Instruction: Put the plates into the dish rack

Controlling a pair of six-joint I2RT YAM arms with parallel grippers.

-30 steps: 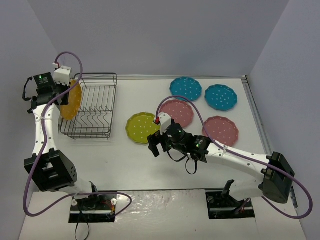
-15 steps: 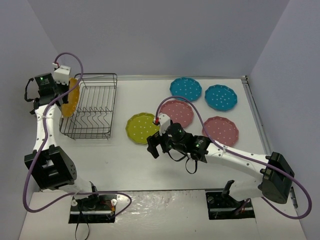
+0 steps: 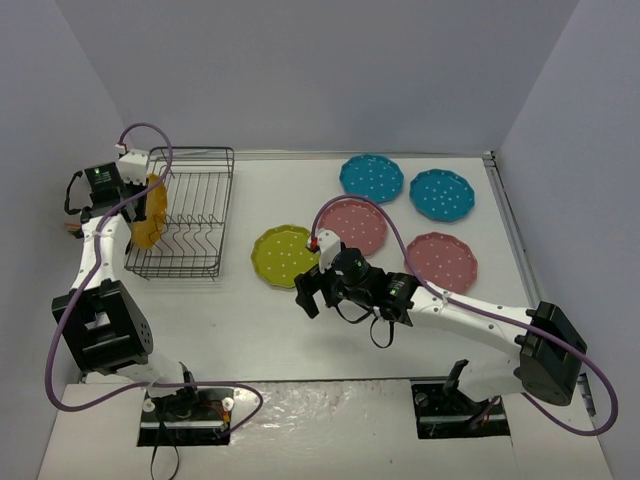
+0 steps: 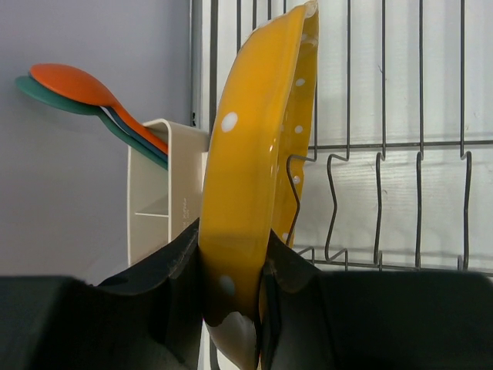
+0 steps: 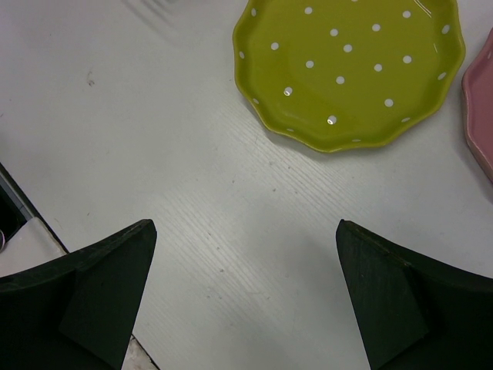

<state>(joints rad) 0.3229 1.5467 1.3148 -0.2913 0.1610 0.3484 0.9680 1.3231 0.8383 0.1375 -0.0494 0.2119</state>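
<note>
One glossy orange plate (image 4: 248, 193), white-dotted, stands on edge.

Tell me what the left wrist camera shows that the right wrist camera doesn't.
Only the left wrist view: the orange white-dotted round plate clamped on edge in the left jaws, the black wire dish rack behind it, and a white plastic holder with orange and teal spoons.
Only the right wrist view: the yellow-green dotted plate lying flat on the white table, a sliver of a pink plate, and the right jaws spread open, empty.
Both: each arm's own dark jaws along the bottom.
</note>
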